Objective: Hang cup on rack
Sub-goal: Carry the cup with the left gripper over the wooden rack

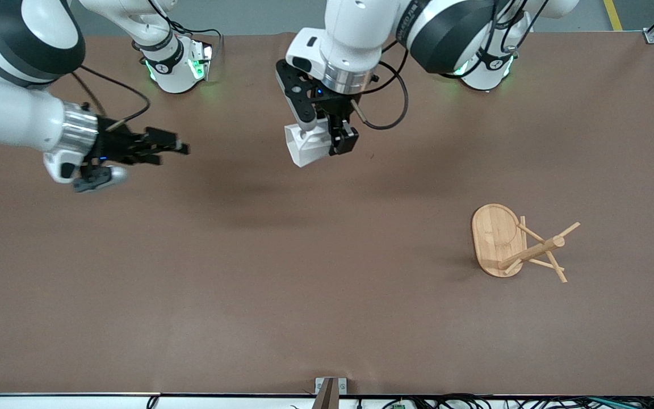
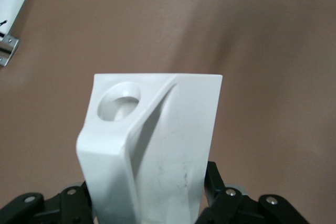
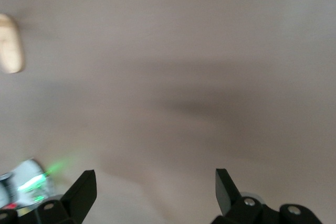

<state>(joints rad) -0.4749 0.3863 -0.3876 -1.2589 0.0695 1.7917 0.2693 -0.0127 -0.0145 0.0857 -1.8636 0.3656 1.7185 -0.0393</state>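
Observation:
My left gripper (image 1: pixel 320 142) is shut on the white faceted cup (image 1: pixel 306 146) and holds it in the air over the table's middle, toward the robots' bases. In the left wrist view the cup (image 2: pixel 157 145) fills the space between the black fingers, its blocky handle with the round hole (image 2: pixel 118 100) pointing away from the wrist. The bamboo rack (image 1: pixel 517 244) stands upright toward the left arm's end of the table, its oval base (image 1: pixel 494 236) flat on the table and its pegs sticking out. My right gripper (image 1: pixel 182 149) is open and empty, in the air over the right arm's end (image 3: pixel 155 179).
The brown table top (image 1: pixel 304 284) stretches wide around the rack. A metal bracket (image 1: pixel 330 386) sits at the table's edge nearest the front camera. The rack's base shows as a pale blur in the right wrist view (image 3: pixel 10 43).

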